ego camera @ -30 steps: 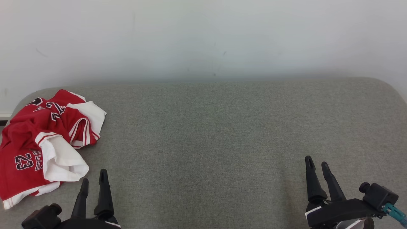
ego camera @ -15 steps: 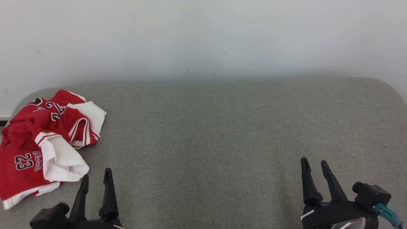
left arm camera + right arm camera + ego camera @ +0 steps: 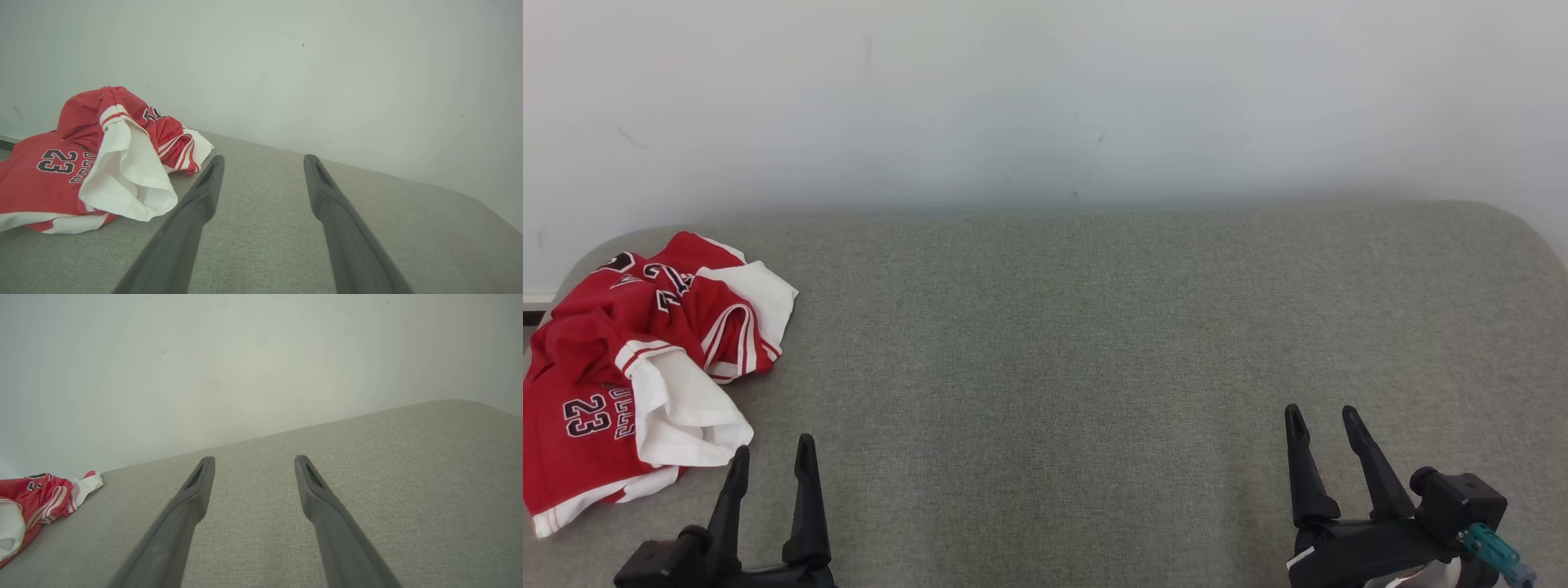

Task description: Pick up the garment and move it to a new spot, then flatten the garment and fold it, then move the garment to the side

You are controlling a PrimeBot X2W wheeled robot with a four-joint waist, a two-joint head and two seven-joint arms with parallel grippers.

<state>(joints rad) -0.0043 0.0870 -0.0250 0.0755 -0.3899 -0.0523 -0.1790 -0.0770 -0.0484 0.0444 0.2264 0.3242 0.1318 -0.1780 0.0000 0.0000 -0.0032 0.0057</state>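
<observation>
Garment (image 3: 621,359) crumpled at left edge of table (image 3: 1054,343), untouched. Left gripper (image 3: 773,446) just beside it, right gripper (image 3: 1321,411) near right edge. Both jaws wide open, empty.

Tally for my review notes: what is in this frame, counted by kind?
Garment: 1, crumpled red-and-white jersey
Grippers: 2, left gripper and right gripper, jaws open, holding nothing
Padded grey surface: 1
Total: 4
</observation>
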